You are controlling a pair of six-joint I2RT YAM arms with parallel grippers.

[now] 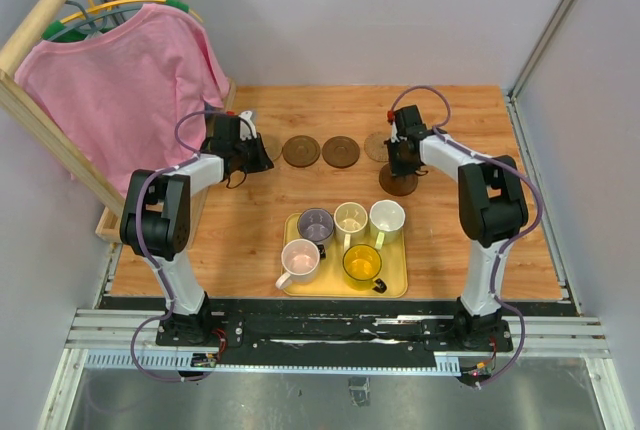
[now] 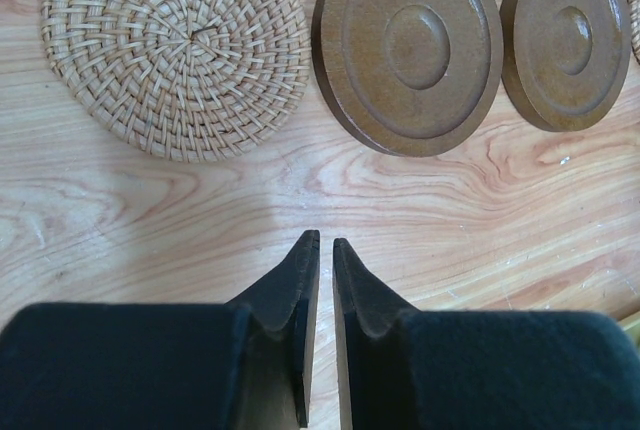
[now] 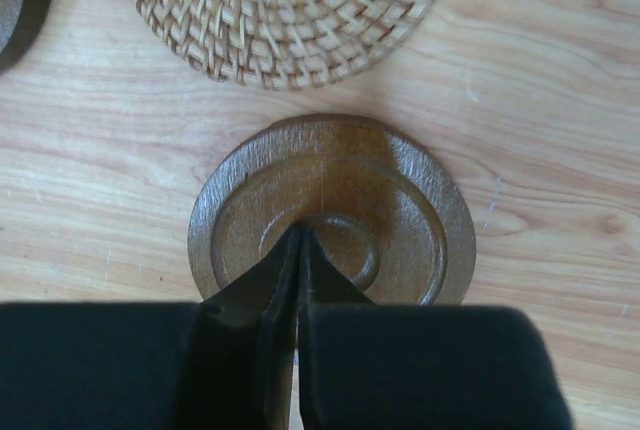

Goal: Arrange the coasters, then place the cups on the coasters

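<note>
Hiding brown coaster [image 3: 400,210] centre: right jaws' tips.

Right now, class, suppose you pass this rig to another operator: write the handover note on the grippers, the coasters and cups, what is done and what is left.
Left gripper: nearly shut, empty, hovering just short of the woven coaster and two brown coasters.
Right gripper: shut, tips over the third brown coaster, which lies nearer than the second woven coaster; whether it presses it is unclear.
All five cups, e.g. the yellow cup, stand in the yellow tray.
Done: four coasters roughly in a row.
Left: line up the third brown coaster, then move all the cups.
</note>
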